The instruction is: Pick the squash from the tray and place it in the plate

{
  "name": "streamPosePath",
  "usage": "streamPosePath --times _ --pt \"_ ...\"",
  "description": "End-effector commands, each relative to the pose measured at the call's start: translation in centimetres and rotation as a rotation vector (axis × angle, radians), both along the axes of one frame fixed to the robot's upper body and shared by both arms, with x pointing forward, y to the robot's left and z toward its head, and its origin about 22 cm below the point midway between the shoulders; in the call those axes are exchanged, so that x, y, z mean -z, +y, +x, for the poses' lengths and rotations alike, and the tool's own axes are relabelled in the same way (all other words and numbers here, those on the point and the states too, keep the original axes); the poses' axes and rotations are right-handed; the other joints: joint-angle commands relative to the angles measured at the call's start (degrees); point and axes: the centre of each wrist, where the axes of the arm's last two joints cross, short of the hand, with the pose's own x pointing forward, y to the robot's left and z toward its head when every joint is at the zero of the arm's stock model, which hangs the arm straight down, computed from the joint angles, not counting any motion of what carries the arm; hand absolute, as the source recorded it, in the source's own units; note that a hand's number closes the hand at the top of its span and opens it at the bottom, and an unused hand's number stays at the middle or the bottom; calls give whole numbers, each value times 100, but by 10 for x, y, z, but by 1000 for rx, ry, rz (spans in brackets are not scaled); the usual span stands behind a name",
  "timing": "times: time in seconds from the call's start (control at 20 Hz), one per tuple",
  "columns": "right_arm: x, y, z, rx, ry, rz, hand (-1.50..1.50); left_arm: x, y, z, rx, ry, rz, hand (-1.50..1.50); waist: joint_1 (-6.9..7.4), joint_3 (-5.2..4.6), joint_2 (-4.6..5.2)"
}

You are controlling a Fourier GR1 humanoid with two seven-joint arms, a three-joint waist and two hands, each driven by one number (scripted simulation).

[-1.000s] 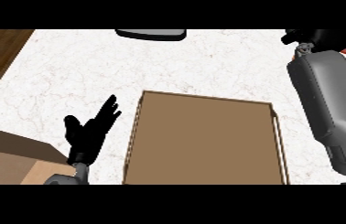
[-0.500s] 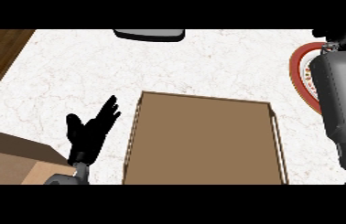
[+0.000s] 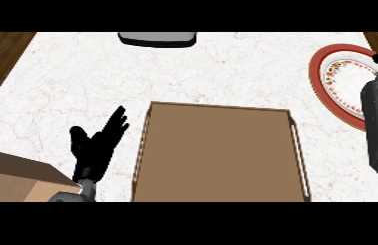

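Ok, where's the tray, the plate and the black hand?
tray (image 3: 221,154), head view, on its bare brown floor.
plate (image 3: 334,81), head view, on its red rim and patterned edge.
left hand (image 3: 94,146), head view, on the palm.

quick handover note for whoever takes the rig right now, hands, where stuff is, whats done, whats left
Left hand: open, fingers up, resting left of the tray.
Right hand: not visible; only a dark bit of that arm shows at the right edge, over the plate.
The tray's visible surface holds no squash, and none shows on the visible part of the plate or elsewhere.
Done: cannot confirm pick or placement.
Left: locate the squash and confirm it sits in the red-rimmed plate.
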Motion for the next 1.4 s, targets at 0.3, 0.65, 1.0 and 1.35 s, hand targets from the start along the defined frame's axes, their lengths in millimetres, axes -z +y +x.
streamPosePath --times 0.3,0.65,1.0,1.35 --pt "49 -45 -28 171 -254 110 150 4 6 5 -34 44 2 0 -129 -9 -57" --pt "93 -60 -37 270 -111 500 -150 12 -1 -3 -23 37 2 0 -123 2 -70" --pt "103 -59 -33 114 -249 454 -150 10 0 2 -21 34 2 0 -94 11 -75" --pt "98 -57 -34 82 -498 231 -150 8 14 1 -35 37 1 0 -144 3 -101"
